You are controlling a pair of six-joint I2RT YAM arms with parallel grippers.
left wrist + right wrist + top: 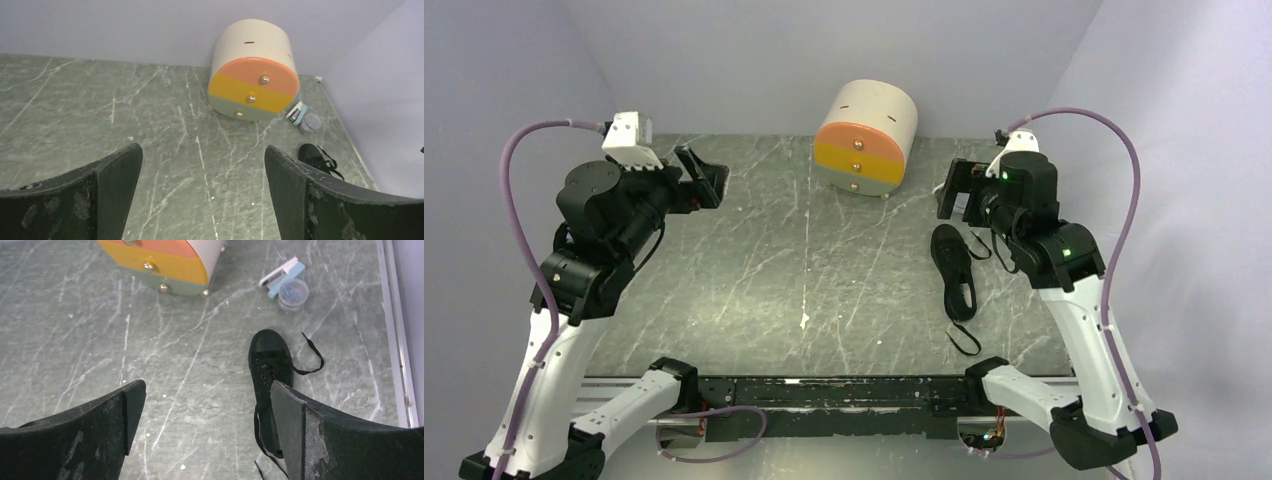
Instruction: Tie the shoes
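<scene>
A small all-black lace-up shoe (952, 270) lies on the right side of the table, its toe toward the back wall, with loose thin black laces trailing beside it and toward the front. It also shows in the right wrist view (267, 370) and at the far right of the left wrist view (314, 155). My right gripper (957, 189) is open and empty, held in the air above and just behind the shoe's toe. My left gripper (702, 176) is open and empty, raised over the table's far left, far from the shoe.
A round cream drawer box (867, 137) with orange, yellow and grey-green drawer fronts lies at the back centre. A small blue-and-white item (280, 276) and a clear round pot (293, 293) lie behind the shoe. The table's right edge (395, 340) meets the wall.
</scene>
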